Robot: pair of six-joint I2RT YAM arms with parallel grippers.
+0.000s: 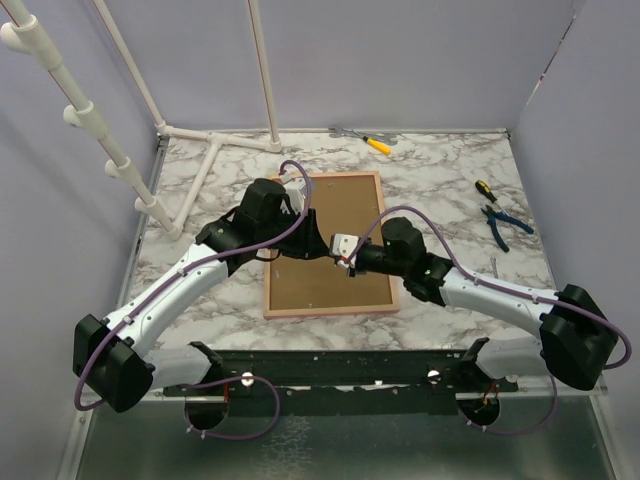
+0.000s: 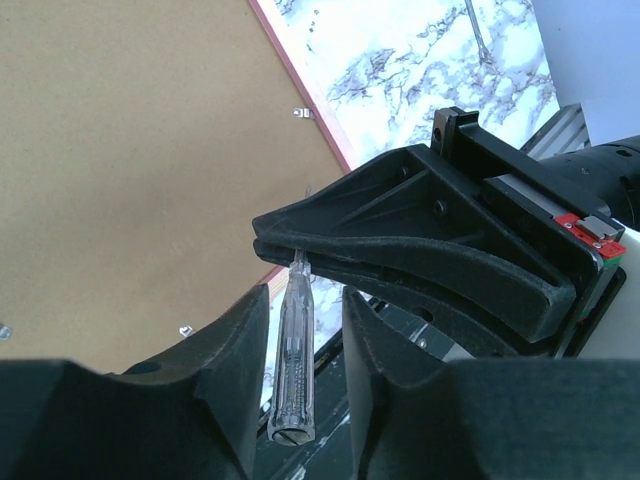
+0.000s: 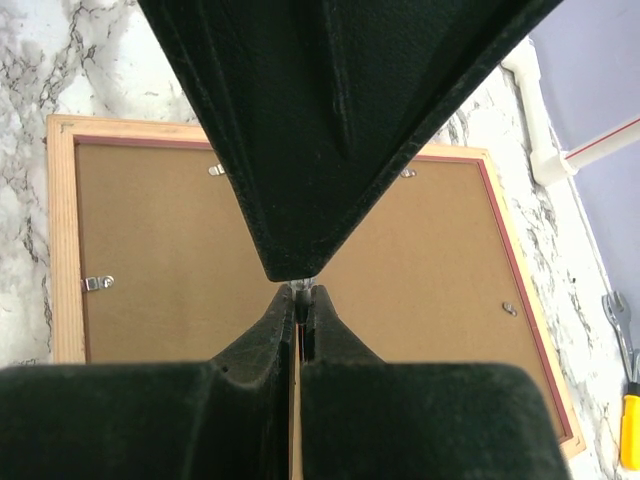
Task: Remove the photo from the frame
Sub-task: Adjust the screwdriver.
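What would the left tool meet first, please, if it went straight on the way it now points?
Most likely the right arm's black tool, which crosses just ahead and is shut on the shaft of the clear-handled screwdriver; depth is hard to judge.

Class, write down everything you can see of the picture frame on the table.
The frame is a large rectangle lying flat and face down near the middle of the marble table. Its back is a brown fibreboard panel, edged by a thin pink line inside a pale wood-coloured rim. Small metal clips sit along the panel's edges. Only the back shows, and it rests directly on the tabletop.
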